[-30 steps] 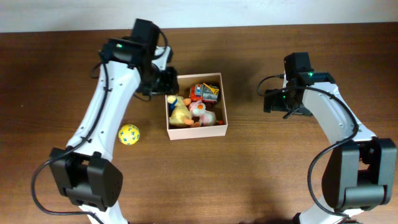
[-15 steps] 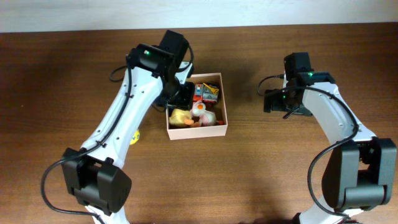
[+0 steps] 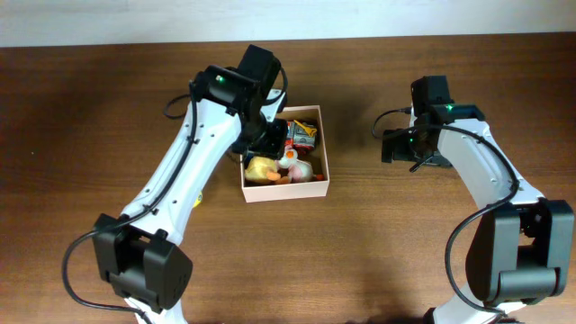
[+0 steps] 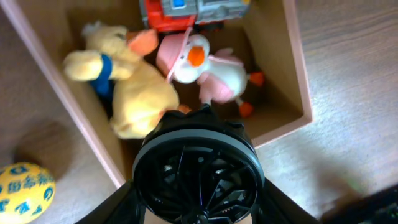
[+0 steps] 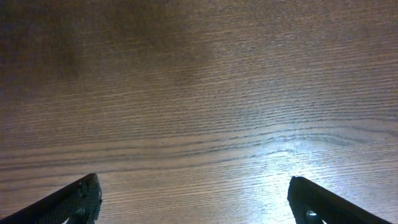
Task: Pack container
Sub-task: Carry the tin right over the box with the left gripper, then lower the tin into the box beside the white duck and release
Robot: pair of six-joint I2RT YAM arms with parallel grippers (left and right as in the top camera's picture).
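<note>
Three toys lie in the container point(image 3: 286, 192) already: a yellow plush duck point(image 4: 134, 87), a white and pink duck point(image 4: 208, 68) and a red and grey toy truck point(image 4: 186, 12). The container stands in the middle of the table point(image 3: 108, 108), a little toward the far side.

Your left gripper point(image 3: 268, 137) hangs over the left part of the container. Its jaws stand about half open, and they appear to hold a black round thing with spokes, like a wheel point(image 4: 196, 165).

In the left wrist view this wheel covers one corner of the cardboard wall, so I think it is not fully inside the rim. Before you let go, bring it further in, toward the bare brown floor beside the white and pink duck. Lower it close to the toys and then open the jaws slowly. If you drop it from high, it may roll or bounce over the low wall.

A yellow ball with letters point(image 4: 22, 193) lies on the table outside the container, on the left.

Your right gripper point(image 5: 199, 205) is wide open over bare wood, well apart to the right. It holds nothing and touches nothing.
</note>
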